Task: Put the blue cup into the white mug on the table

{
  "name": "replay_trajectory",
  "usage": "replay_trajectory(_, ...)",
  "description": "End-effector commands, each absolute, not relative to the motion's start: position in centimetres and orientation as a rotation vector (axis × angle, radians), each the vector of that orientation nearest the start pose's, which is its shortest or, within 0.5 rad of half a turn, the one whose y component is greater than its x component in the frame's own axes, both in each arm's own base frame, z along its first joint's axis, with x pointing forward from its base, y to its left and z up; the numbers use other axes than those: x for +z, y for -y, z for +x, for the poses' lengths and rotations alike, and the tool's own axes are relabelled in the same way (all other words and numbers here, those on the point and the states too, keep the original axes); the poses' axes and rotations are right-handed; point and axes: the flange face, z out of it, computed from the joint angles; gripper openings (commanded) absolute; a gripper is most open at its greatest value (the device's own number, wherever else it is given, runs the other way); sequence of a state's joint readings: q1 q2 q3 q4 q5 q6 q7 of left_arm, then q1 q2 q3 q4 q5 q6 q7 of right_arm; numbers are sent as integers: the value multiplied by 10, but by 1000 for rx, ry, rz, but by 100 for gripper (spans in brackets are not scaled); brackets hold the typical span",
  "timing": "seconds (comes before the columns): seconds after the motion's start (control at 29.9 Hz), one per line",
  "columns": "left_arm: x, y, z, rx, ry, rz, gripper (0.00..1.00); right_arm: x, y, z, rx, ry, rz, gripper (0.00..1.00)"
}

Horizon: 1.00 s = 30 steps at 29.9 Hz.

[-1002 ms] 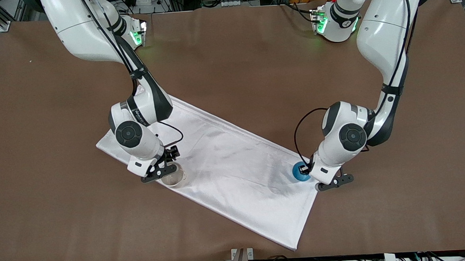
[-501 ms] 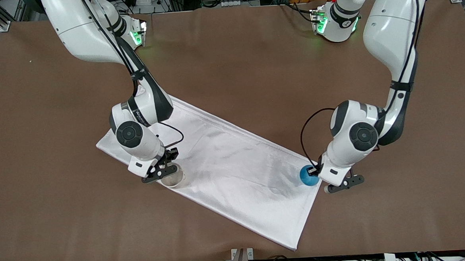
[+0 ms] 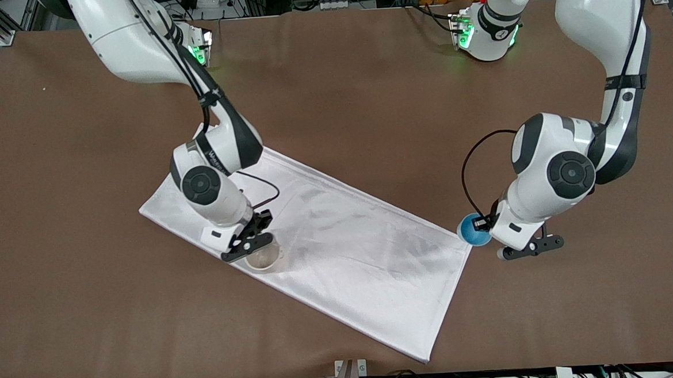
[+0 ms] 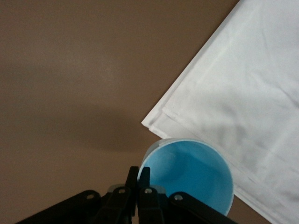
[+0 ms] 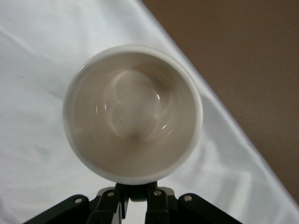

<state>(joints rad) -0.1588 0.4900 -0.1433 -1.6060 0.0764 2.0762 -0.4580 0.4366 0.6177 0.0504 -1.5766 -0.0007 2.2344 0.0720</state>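
The left hand (image 3: pixel 484 231) pinches the blue cup's (image 3: pixel 472 229) rim, held over bare table (image 3: pixel 331 85) beside the white cloth (image 3: pixel 346 257). The right hand (image 3: pixel 257 243) pinches the white mug's (image 3: pixel 261 259) rim, on the cloth. Next, centre the cup above the mug's mouth, level, before lowering.

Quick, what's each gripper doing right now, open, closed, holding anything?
Left gripper: closed on the rim of the small bright-blue handleless cup, over the cloth's corner.
Right gripper: closed on the off-white cylindrical mug, over the white cloth.
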Motion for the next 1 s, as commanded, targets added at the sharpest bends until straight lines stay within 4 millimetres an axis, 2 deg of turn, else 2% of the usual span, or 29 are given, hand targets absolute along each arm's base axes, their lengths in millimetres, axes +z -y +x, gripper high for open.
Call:
replay_trajectory(0.0, 364, 171, 613, 33, 113, -3091, 0, 336, -380, 599, -35, 697, -2989, 0)
replay_trajectory(0.07, 368, 164, 602, 41, 88, -3084, 0, 348, -410, 583, -26, 759, -2966, 0)
replay_trajectory(0.23, 382, 141, 580, 43, 24, -3074, 0, 360, -469, 539, -6, 888, -2900, 0)
replay_trajectory(0.33, 388, 131, 568, 44, 6, -3069, 0, 357, -505, 507, 1, 993, -2855, 0)
replay_trajectory(0.47, 390, 124, 554, 53, -12, -3062, 0, 348, -539, 471, 9, 1076, -2846, 0)
replay_trajectory(0.6, 396, 121, 547, 47, -40, -3058, 0, 335, -568, 436, 21, 1155, -2844, 0)
replay_trajectory(0.77, 403, 118, 549, 30, -41, -3063, 0, 320, -593, 401, 24, 1218, -2856, 0)
replay_trajectory(0.84, 403, 113, 550, 29, -39, -3063, 0, 314, -599, 393, 20, 1248, -2857, 0)
replay_trajectory(0.97, 405, 106, 553, 26, -51, -3070, 0, 303, -603, 388, 13, 1285, -2862, 0)
